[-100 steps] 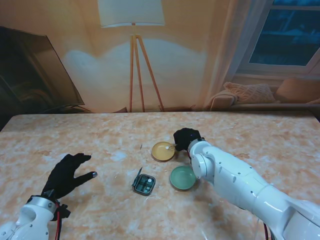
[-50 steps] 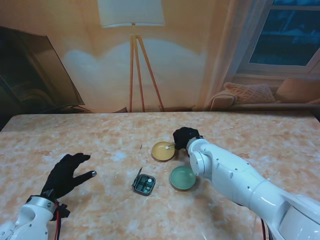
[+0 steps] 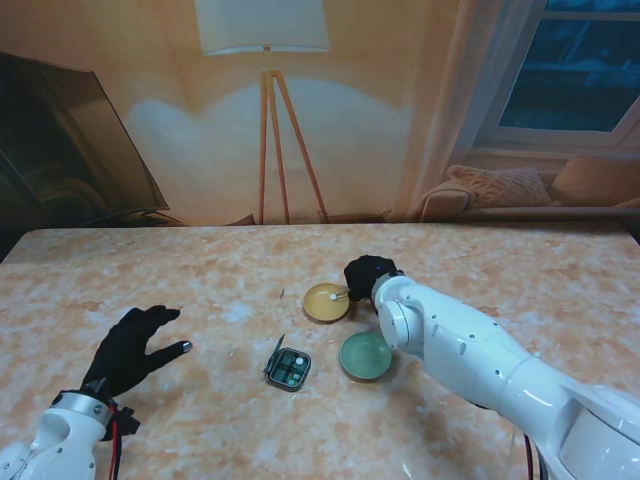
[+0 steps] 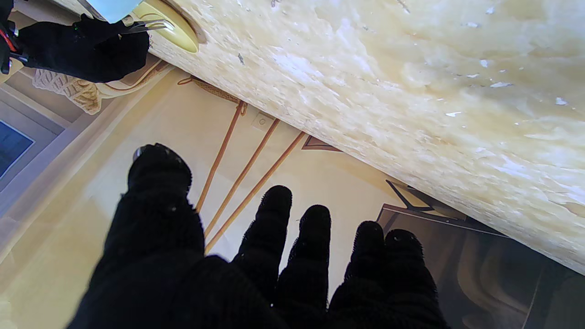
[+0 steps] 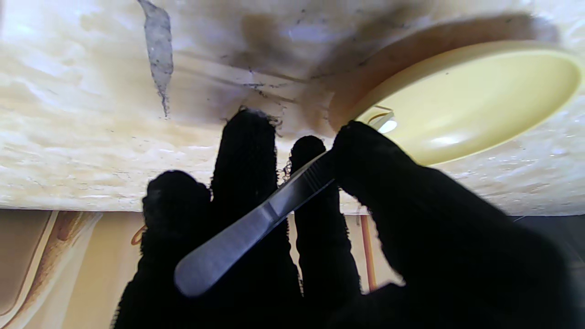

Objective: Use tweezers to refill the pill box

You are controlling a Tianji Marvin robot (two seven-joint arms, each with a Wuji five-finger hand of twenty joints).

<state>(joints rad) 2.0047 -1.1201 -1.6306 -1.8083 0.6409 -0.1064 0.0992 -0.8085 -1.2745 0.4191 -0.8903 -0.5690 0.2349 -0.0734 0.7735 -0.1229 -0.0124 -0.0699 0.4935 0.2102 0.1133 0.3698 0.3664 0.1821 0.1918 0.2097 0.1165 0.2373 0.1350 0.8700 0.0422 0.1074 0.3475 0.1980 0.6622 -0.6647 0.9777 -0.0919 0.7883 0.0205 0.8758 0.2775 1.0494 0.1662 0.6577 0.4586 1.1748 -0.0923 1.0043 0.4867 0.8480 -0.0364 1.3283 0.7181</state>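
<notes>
Pills go in the pill box (image 3: 288, 369), which sits open on the big marble surface (image 3: 200, 270), near the middle. Next are 2 dishes, a green dish (image 3: 364, 356) and a yellow dish (image 3: 327, 302). My right hand (image 3: 366, 276) grips the tweezers (image 5: 256, 223) at the yellow dish, likely to pick up the white pill (image 3: 333, 296). My left hand (image 3: 130, 348) rests open, holding nothing.

A small square open-lidded pill box (image 3: 289, 368) is sitting near the middle of the marble-patterned table top (image 3: 520, 270). Just to its right a round green dish (image 3: 364, 356) is lying, and a round yellow dish (image 3: 327, 302) is resting farther from me, holding a small white pill (image 3: 333, 297). The black-gloved right hand (image 3: 366, 277) is sitting just right of that dish, and the black-gloved left hand (image 3: 133, 348) is lying well left of the box.
</notes>
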